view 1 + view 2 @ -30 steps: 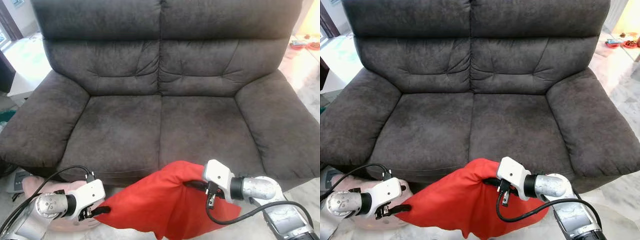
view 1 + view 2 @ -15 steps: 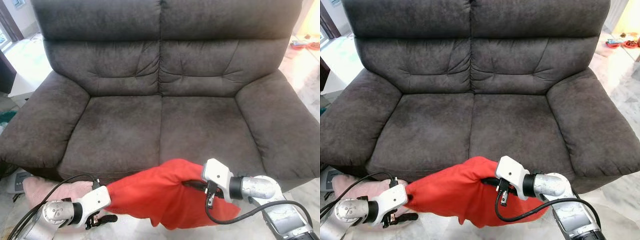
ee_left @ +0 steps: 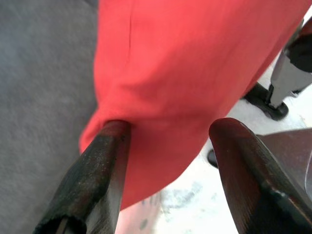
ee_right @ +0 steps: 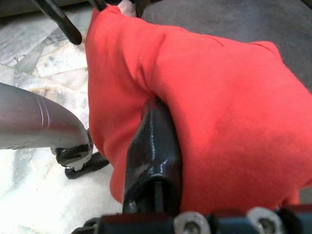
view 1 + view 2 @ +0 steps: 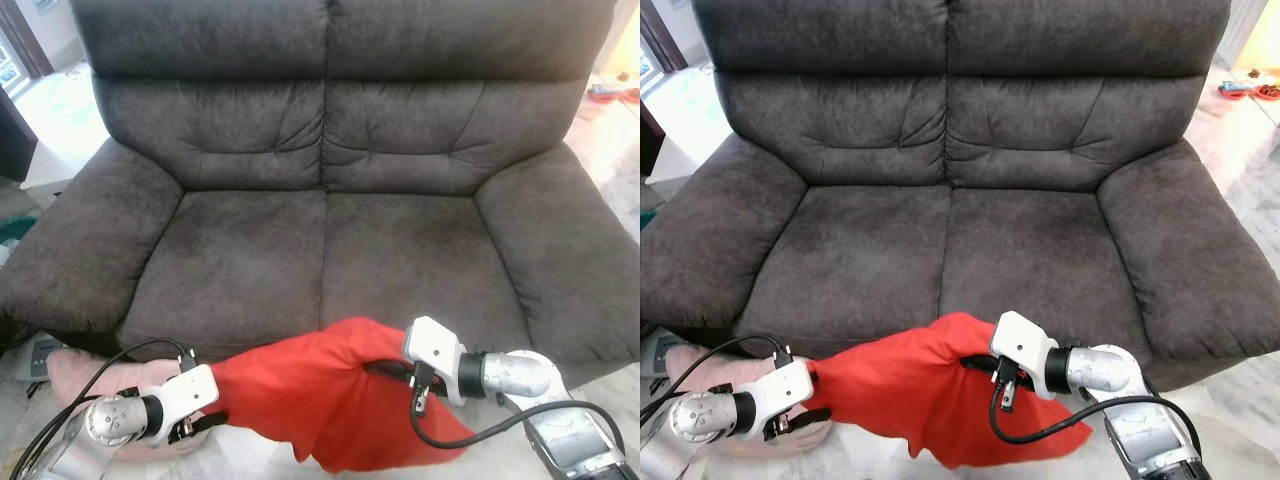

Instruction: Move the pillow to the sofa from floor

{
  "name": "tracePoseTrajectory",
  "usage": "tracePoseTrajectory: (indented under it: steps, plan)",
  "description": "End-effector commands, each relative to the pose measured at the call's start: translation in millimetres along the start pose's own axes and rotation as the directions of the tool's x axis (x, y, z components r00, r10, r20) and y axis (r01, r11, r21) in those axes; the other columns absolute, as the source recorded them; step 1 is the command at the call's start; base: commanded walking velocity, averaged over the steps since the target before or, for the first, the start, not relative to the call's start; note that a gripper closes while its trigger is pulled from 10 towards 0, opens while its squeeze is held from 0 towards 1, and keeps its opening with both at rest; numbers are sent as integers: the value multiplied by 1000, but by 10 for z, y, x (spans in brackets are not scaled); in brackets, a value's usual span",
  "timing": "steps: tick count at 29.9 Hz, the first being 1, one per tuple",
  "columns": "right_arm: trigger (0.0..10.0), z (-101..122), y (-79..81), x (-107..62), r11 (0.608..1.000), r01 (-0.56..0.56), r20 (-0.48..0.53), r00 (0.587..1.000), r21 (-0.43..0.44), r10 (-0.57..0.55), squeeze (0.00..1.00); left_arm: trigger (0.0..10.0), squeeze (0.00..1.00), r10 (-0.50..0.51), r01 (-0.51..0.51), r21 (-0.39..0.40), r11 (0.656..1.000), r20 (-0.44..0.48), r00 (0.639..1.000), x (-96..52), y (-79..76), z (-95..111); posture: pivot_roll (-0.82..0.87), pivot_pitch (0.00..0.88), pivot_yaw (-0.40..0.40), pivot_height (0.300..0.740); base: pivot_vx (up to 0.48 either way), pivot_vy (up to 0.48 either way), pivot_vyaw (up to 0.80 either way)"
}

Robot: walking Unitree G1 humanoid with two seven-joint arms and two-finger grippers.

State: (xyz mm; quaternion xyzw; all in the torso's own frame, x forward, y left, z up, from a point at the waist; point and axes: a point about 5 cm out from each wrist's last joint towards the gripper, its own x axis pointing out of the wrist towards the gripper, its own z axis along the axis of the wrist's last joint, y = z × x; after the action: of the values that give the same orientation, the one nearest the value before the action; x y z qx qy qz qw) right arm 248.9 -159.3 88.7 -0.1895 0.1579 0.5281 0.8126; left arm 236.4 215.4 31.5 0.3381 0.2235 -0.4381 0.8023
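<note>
Pillow (image 5: 320, 400) first: from the head views it hangs red and slack in front of the sofa (image 5: 330, 250), just below the front edge of the seat cushions, held up between both arms and not yet resting on the seat. So the lift off the floor (image 5: 600, 390) looks done, I'd say; carrying it up over the front edge and letting go is what remains. The left gripper (image 5: 205, 425) sits at the pillow's left corner, low beside a pink cushion (image 5: 75, 375) that lies on the floor under the sofa's left arm. The right gripper (image 5: 385, 368) is buried in the fabric near the pillow's top right. Left wrist view: the two black fingers (image 3: 92, 180) stand apart with a fold of red cloth lying between them, one finger pressed into it, the other clear of it; it looks more like propping than pinching. Right wrist view: one finger (image 4: 153, 156) is sunk into a crease of the pillow with cloth bulging round it, so it appears clamped on the fabric.
</note>
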Motion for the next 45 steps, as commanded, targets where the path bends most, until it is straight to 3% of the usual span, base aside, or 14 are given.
tracePoseTrajectory:
  steps: [1,15,16,34,35,40,45]
  plan:
    - [10000,237,-11,5,997,0,95,995,-74,7,0,10000,0,4,-4,6,1000,30,1000,-45,26,32,150,65,-4,740,0,0,0]
    - [10000,224,-15,3,998,1,90,996,-69,5,0,10000,0,12,-12,-19,1000,-29,1000,-127,78,-80,150,72,-2,740,0,0,0]
    - [10000,222,-16,0,998,1,89,996,-69,5,0,10000,1000,6,-7,-33,999,-23,1000,-135,72,-86,150,72,-3,740,0,0,0]
    - [10000,229,-16,-7,997,-7,88,996,-72,13,0,10000,1000,-33,31,-106,994,-14,999,-134,7,-147,148,74,-6,740,0,0,0]
    - [10000,230,-16,-6,997,-7,88,996,-72,13,0,10000,0,-42,41,-110,993,-9,999,-121,-12,-145,148,74,-6,740,0,0,0]
    - [10000,230,-17,-1,997,-7,86,996,-74,14,0,10000,0,-146,146,-158,977,12,989,-61,-157,-132,147,74,-8,740,0,0,0]
    - [10000,218,-16,2,997,-5,78,997,-75,11,0,10000,0,-155,151,-146,978,-19,988,-44,-189,-190,145,74,-5,740,0,0,0]
